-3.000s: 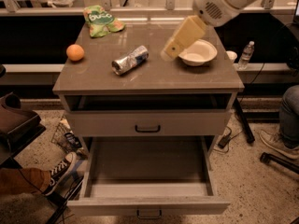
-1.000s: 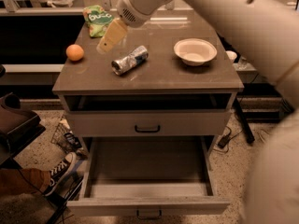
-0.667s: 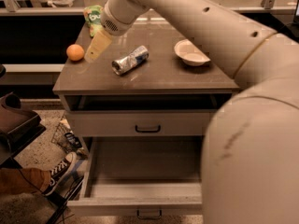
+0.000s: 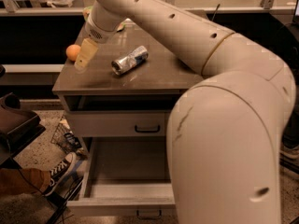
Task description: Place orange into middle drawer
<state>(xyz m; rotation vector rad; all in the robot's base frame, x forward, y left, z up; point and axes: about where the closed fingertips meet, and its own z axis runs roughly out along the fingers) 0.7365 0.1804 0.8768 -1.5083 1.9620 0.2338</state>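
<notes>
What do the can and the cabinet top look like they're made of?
Can: thin metal, probably aluminium, silver with bright glints. Cabinet top: smooth grey-brown laminate or coated metal, judging by its dull sheen; unsure which. Gripper hangs just right of the orange.

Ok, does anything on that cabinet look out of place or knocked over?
The drink can lies on its side on the cabinet top instead of standing. The orange sits by the left edge, the gripper beside it. The lowest drawer is open.

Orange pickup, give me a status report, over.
Gripper a little above the cabinet top, beside the orange. Orange sits on the top, not lifted. Middle drawer open below. Drink can lies on its side nearby, apart.
</notes>
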